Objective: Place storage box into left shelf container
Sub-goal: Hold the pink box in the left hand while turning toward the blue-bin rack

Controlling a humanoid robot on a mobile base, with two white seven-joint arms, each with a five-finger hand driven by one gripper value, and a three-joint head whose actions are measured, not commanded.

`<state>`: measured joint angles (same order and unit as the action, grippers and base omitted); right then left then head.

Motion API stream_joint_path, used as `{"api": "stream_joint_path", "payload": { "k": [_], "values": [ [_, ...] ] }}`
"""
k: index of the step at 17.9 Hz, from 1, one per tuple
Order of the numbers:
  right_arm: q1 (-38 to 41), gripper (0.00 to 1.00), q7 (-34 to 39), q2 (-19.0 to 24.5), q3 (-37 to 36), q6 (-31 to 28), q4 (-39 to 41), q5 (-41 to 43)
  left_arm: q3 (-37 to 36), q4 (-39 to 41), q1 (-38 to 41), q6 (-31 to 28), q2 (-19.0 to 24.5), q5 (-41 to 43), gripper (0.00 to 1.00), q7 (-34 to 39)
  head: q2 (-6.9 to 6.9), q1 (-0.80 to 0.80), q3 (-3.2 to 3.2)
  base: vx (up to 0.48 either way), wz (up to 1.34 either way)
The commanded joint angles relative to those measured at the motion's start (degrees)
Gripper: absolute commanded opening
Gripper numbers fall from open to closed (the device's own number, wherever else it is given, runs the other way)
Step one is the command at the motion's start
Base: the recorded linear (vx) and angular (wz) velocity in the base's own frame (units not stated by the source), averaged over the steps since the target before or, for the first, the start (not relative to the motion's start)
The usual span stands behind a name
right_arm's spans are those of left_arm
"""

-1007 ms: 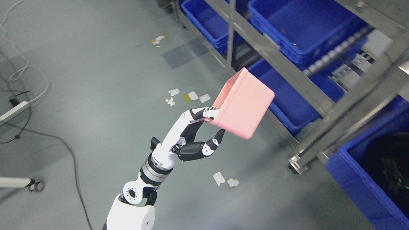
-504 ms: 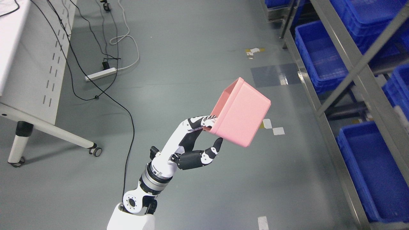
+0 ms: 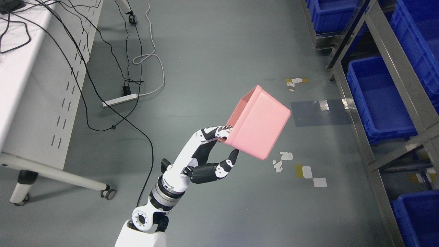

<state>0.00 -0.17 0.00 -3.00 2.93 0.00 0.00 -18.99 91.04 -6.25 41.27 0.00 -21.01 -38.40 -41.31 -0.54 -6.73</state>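
In the head view my left hand (image 3: 229, 144) is raised over the floor and shut on the rim of the pink storage box (image 3: 259, 123). Its fingers hook over the box's near edge and the thumb presses on the outer wall. The box is tilted, its open side facing up and left, and it hangs in the air. A metal shelf (image 3: 391, 68) runs along the right edge and holds blue containers (image 3: 377, 99). The box is well left of the shelf, apart from it. My right arm does not show.
A white table (image 3: 31, 85) on castors (image 3: 109, 193) stands at the left, with black cables and a power strip (image 3: 120, 100) on the floor beside it. Tape scraps (image 3: 301, 171) lie on the grey floor. More blue bins sit at the top right (image 3: 329, 13) and bottom right (image 3: 416, 219).
The whole picture has swung, so the camera has moved: the shelf has slid to the right edge and the white table has come into view. The hand keeps the same hold on the box.
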Motion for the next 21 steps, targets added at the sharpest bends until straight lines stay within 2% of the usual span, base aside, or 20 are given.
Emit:
{"api": "stream_joint_path", "payload": {
  "k": [1,11,21],
  "values": [
    [-0.17,1.00,0.08,-1.00,0.01,-0.03,1.00,1.23,0.27,-0.78,0.18,0.13,1.00,0.00,0.04,-0.01,0.00,0.00,0.00,0.427,-0.06],
    [-0.26,1.00,0.08,-1.00,0.01,-0.03,1.00,1.23,0.27,-1.30,0.89,0.13,1.00,0.00,0.04,-1.68,0.00,0.00,0.00,0.355,-0.08],
    [-0.17,1.00,-0.01,-1.00,0.01,-0.12,1.00,1.23,0.18,-2.18,0.89,0.13,1.00,0.00,0.04,-1.68,0.00,0.00,0.00,0.222,-0.06]
  ]
}}
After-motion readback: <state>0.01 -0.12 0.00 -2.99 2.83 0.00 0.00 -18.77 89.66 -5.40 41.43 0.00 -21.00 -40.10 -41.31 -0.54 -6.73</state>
